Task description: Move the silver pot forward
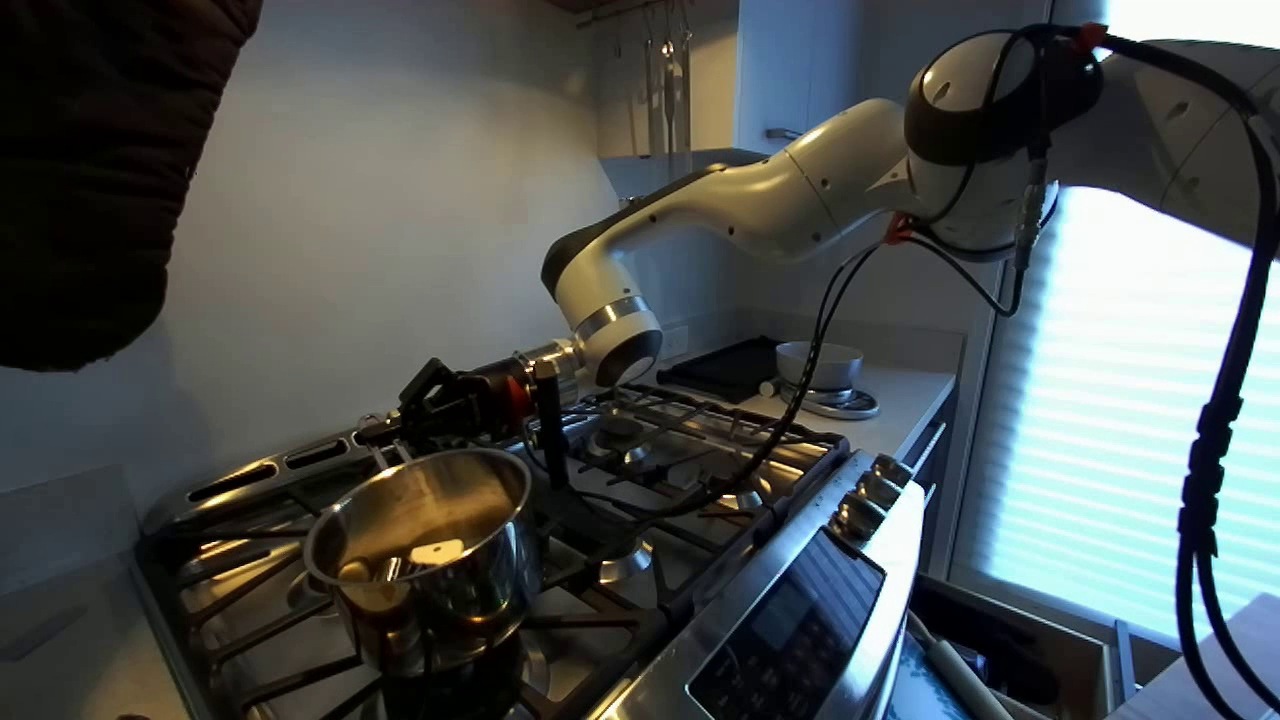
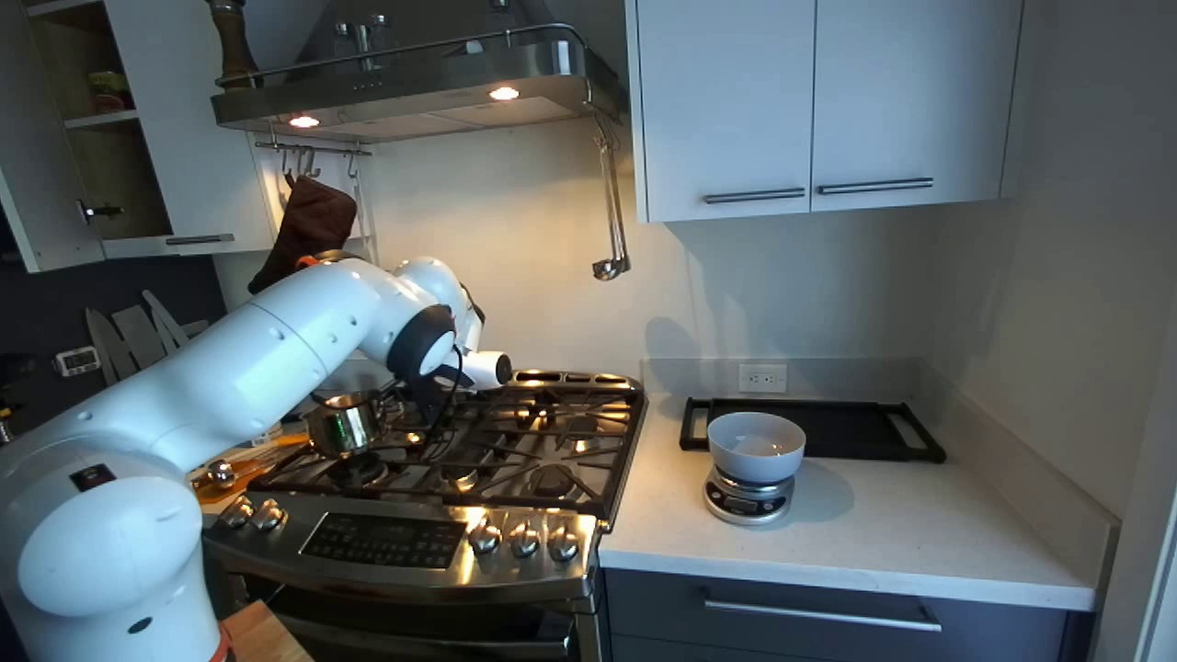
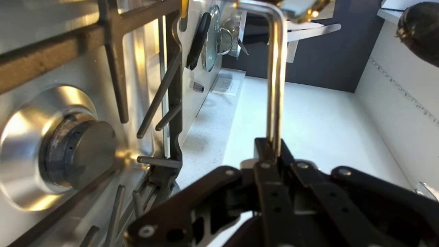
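The silver pot [image 1: 450, 610] is round and shiny with a golden inside, over a burner grate at the near end of the stove in an exterior view. It also shows in an exterior view [image 2: 345, 428], partly behind the arm. I cannot tell whether its base touches the grate. Its bent metal handle [image 3: 277, 85] runs down into my gripper [image 3: 276, 147] in the wrist view, and the fingers are shut on it. The pot's body shows only as an edge at the top there. The gripper [image 1: 385, 430] is beside the pot on the wall side.
The stove's black grates [image 2: 542, 441] and burners lie below and beside the gripper. A white bowl [image 2: 756, 441] on a scale [image 2: 747, 496] and a black tray [image 2: 828, 428] are on the counter. A dark oven mitt [image 1: 100, 170] hangs above the stove. A cable hangs from the arm.
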`<state>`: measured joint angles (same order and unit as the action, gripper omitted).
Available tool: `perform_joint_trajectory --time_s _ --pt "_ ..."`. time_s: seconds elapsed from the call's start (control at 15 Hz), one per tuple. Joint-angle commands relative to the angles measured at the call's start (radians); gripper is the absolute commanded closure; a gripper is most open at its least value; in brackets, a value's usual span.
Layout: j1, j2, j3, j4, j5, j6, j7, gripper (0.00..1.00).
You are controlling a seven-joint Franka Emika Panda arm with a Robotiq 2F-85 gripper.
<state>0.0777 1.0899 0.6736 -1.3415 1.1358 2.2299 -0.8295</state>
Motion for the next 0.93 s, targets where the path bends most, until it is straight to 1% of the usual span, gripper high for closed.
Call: perform_joint_trajectory --time_s 0.0,0.2,0.4,0.67,0.73,0.87 --pt "-0.044 -0.038 0.032 -0.065 0.038 -0.01 -0.014 0.98" --pt "-0.089 -0.073 0.068 -0.114 0.085 0.03 -0.06 0.98" --pt "-0.162 -0.126 0.127 -0.196 0.207 0.13 -0.157 0.98" --pt "-0.266 -0.156 0.234 -0.282 0.463 0.278 -0.315 0.98" --pt "-0.289 -0.16 0.264 -0.299 0.544 0.316 -0.377 0.98" --pt "-0.332 -0.135 0.337 -0.296 0.693 0.389 -0.527 0.98"
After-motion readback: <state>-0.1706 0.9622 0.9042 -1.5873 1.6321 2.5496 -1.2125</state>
